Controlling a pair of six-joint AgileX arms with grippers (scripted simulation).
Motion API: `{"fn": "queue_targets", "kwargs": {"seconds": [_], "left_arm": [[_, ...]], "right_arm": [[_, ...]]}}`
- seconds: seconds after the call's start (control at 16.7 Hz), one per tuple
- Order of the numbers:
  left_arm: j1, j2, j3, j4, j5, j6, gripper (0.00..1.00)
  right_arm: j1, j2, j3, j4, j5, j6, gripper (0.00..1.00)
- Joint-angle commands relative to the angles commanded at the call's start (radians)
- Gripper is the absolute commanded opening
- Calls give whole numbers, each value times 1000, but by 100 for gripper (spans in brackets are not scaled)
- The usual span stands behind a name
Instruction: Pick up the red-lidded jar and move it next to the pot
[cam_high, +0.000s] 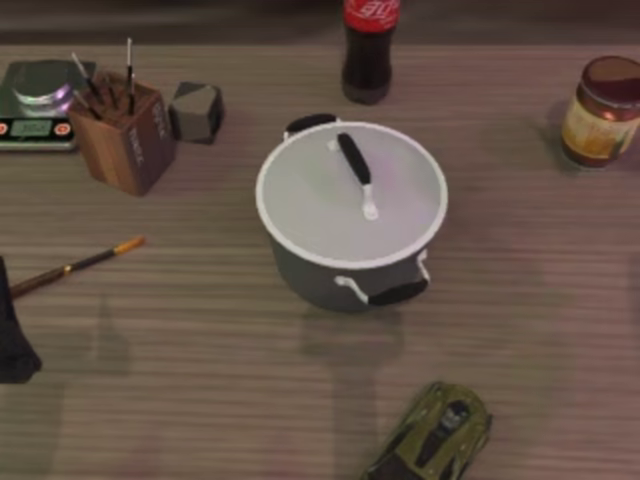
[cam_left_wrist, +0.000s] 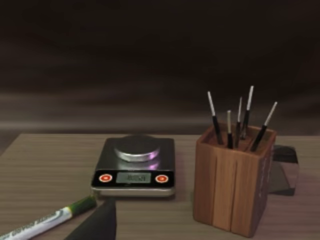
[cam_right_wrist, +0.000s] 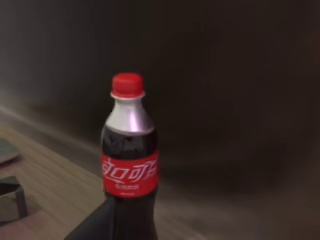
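The left arm (cam_high: 15, 340) shows in the top view only as a dark shape at the left edge of the desk, low and near the front. A dark tip of the left gripper (cam_left_wrist: 97, 222) juts into its own wrist view. A similar dark tip of the right gripper (cam_right_wrist: 97, 222) shows in the right wrist view. The right arm lies outside the top view.

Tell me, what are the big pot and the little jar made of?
The pot looks like grey metal with a dull sheen. Its lid is pale grey with a white rim, maybe metal too, and the handles look like black plastic. The jar looks like clear glass, since the brown filling shows through behind a yellow label. Its dark red lid could be metal or plastic; I can't tell.
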Motion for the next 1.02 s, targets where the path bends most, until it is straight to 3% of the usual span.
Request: {"fn": "queue_targets", "kwargs": {"seconds": [0.3,0.54,0.72,1.02], "left_arm": [[0,0,0,0,0,0,100],[0,0,0,0,0,0,100],[0,0,0,0,0,0,100],[0,0,0,0,0,0,100]], "right_arm": [[-59,465,272,199,-231,3,100],[-92,730,425,312,-363,5,100],[-106,839,488,358,-417,6,100],[-109,859,500,366,-427,6,100]]}}
